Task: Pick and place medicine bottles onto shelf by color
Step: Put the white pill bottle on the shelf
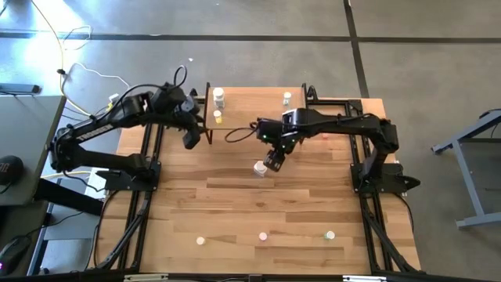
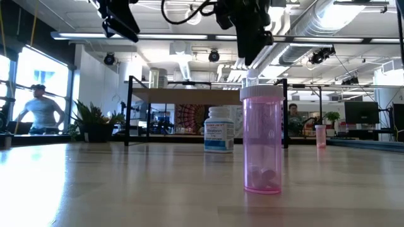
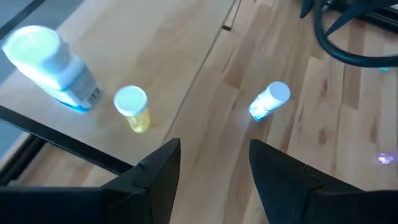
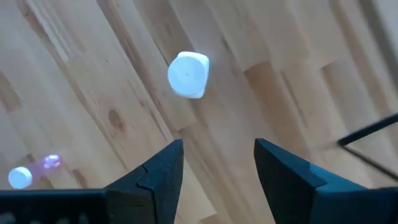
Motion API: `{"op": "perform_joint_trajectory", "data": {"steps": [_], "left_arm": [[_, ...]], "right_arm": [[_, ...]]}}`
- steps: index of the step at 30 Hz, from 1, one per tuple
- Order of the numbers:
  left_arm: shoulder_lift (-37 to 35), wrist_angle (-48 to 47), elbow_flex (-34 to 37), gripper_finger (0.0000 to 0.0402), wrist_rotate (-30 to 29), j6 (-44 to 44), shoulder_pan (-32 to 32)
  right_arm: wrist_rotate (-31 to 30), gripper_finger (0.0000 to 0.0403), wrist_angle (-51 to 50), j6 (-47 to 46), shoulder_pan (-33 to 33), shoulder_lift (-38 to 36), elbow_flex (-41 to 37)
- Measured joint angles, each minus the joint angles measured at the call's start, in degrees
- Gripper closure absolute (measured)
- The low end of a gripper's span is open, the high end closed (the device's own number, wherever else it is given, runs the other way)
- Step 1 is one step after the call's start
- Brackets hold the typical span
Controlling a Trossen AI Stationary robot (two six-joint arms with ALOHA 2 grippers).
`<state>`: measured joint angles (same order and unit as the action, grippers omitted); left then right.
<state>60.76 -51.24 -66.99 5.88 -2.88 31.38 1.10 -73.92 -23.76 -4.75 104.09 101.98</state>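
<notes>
The shelf (image 1: 254,113) stands at the table's far edge. A large white bottle (image 3: 53,68) and a small yellow bottle (image 3: 134,107) stand on its left end, and a small bottle (image 1: 287,98) on its right end. Another white bottle (image 4: 188,74) stands upright on the table in front of the shelf. My right gripper (image 4: 217,165) hangs open just above this bottle, a little to its far right, pointing down. My left gripper (image 3: 214,162) is open in the air by the shelf's left end, slanting down. Both hold nothing.
Three small bottles stand along the table's near edge: a pale one (image 1: 200,241), a pink one (image 1: 263,235) that looms close in the low view (image 2: 262,142), and a third (image 1: 329,234). Only the white bottle stands between them and the shelf. People show in the room beyond.
</notes>
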Motion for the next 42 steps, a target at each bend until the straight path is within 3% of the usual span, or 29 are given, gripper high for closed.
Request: {"op": "perform_joint_trajectory", "data": {"steps": [7, 16, 26, 42], "left_arm": [[-3.67, 5.32, 4.80, 0.0222, -0.95, -3.91, -3.71], [-4.23, 6.18, 5.34, 0.0222, -1.46, -6.02, -7.43], [-4.23, 6.16, 5.34, 0.0222, -2.09, -8.52, -9.01], [-4.21, 6.07, 5.34, 0.0222, -2.28, -7.99, -8.99]], "right_arm": [[0.26, 0.0214, 8.10, -4.44, 2.67, -1.55, -8.54], [0.27, 0.0204, 19.39, -3.25, 5.99, -1.53, -15.59], [-6.05, 0.0143, 25.56, 1.85, 7.06, -1.20, -16.66], [-9.86, 0.0141, 28.93, 6.04, 5.04, 5.46, -16.66]]}}
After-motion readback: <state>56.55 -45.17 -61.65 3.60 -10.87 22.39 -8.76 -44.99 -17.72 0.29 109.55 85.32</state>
